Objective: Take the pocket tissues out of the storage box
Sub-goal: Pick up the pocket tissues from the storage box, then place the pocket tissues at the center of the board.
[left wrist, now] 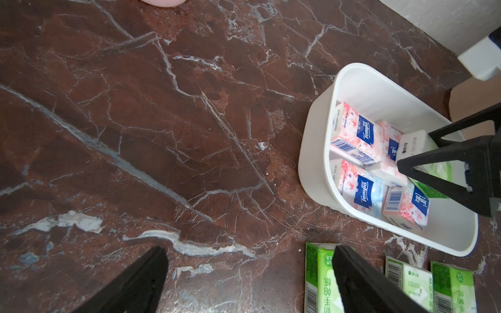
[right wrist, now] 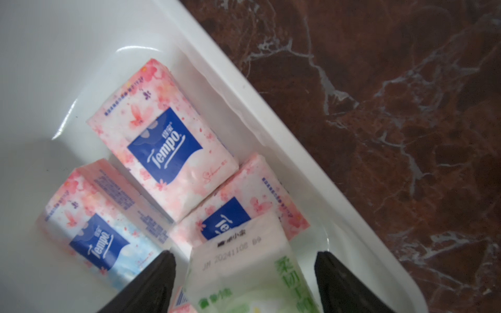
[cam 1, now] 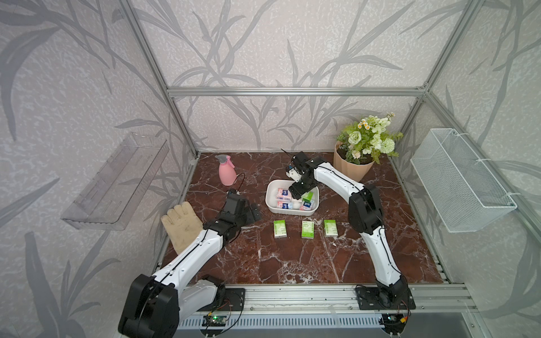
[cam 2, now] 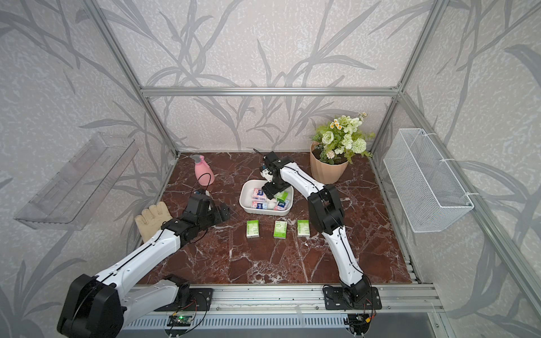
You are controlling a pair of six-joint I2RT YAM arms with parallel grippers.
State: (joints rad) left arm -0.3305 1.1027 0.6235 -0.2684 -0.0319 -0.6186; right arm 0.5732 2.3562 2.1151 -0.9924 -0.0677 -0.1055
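1. storage box [cam 1: 268, 196] sits mid-table toward the far side. three green packets [cam 1: 307, 229] lie in a row on the table [cam 1: 263, 263] just near of it, already out.
2. inside the box, a green packet [right wrist: 244, 271] rests tilted on top of the pink packets [right wrist: 165, 141], toward the box's right end.
3. right gripper [right wrist: 245, 254] is down in the box, jaws apart, one finger on each side of that green packet. a sliver of gap shows on both sides, so there is no clamp yet.
4. left gripper [left wrist: 249, 248] hovers over bare table left of the box, jaws wide, holding nothing.
5. step in hand, as judged: closing on the green packet. it is best done with the packet centred between the fingers, closing squarely and squeezing only until the soft wrap gives.
6. risk: one finger stands close to the box wall. a straight lift should avoid dragging the tub or snagging a pink packet beneath.
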